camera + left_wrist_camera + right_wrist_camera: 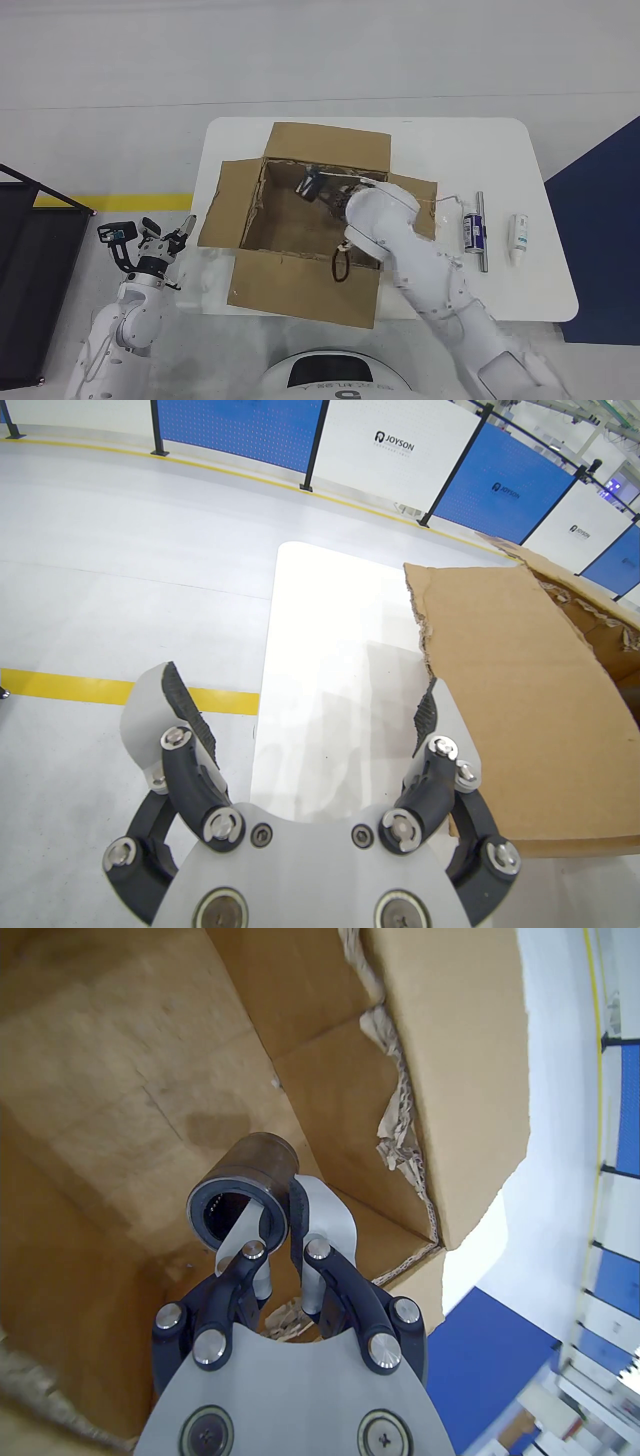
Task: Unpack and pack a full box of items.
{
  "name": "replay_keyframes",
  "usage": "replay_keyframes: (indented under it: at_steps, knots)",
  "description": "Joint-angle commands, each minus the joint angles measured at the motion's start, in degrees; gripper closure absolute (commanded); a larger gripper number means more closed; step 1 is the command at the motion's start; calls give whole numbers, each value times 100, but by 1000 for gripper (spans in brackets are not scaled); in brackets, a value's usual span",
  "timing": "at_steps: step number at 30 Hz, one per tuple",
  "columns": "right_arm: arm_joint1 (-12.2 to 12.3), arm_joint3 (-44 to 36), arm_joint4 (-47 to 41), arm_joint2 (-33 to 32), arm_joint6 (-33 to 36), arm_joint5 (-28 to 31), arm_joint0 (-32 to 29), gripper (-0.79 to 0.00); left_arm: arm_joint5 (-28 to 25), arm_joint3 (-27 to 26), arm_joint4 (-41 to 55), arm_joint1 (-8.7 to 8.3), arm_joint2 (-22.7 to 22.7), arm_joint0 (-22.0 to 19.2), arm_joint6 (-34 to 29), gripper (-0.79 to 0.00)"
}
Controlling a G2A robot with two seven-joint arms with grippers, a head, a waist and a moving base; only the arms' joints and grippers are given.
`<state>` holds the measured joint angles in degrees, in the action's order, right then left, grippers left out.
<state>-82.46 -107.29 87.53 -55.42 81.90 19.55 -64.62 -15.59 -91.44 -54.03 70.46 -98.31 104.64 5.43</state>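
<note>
An open cardboard box with its flaps spread stands on the white table. My right gripper is inside the box, shut on the wall of a dark metal cylinder: one finger goes into its bore, the other presses its outside. In the top view the right gripper sits near the box's far wall. My left gripper is open and holds nothing, by the table's left edge next to a box flap. It also shows low at the left as the left gripper.
On the table right of the box lie a thin metal rod, a small blue-and-white packet and a white tube. Torn paper tape hangs along the box rim. A dark rack stands at the far left.
</note>
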Motion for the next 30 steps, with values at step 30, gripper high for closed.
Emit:
replay_keyframes:
  at_steps: [30]
  knots:
    - [460,-2736,-2234,-5101,-1656,48,-2681,0,0,0,0,0,0,0,0,-785]
